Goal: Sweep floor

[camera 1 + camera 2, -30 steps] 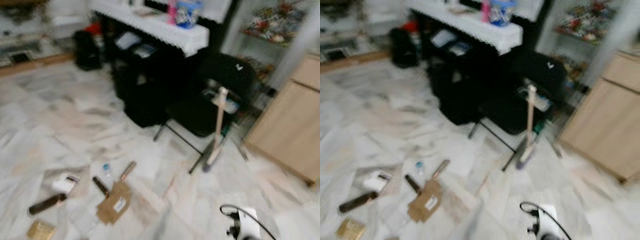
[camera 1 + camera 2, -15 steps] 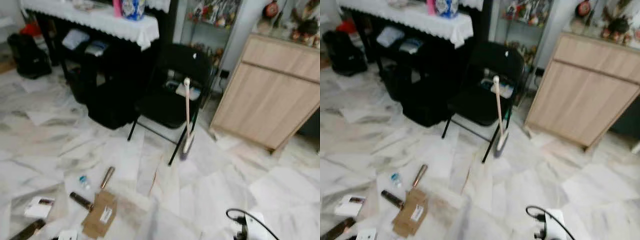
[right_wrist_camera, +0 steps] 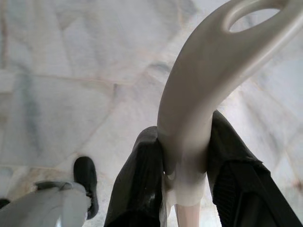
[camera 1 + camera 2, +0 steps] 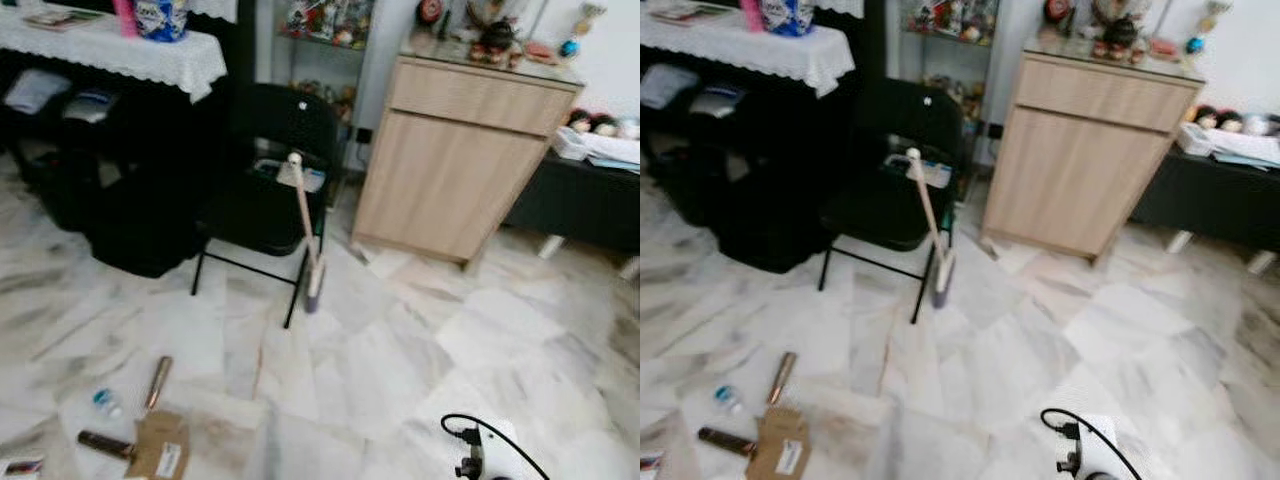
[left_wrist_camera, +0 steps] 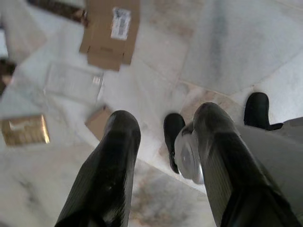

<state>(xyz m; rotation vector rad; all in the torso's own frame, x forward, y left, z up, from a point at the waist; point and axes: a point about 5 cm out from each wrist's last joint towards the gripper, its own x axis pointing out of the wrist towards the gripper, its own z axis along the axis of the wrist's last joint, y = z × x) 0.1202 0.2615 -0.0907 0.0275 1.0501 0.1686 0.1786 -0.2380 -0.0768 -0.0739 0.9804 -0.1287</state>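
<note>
Right gripper (image 3: 182, 156): fingers clamped on a cream looped handle (image 3: 203, 90). Left gripper (image 5: 163, 142): fingers apart, holding nothing, above the marble floor (image 4: 400, 350). Broom (image 4: 306, 235) leans against the black folding chair (image 4: 265, 170). Cardboard scrap (image 4: 160, 445) lies on the floor nearby.

1 broom (image 4: 308, 240); 1 folding chair (image 4: 265, 180); 1 wood cabinet (image 4: 462, 160); 1 cardboard pc (image 4: 160, 447).
</note>
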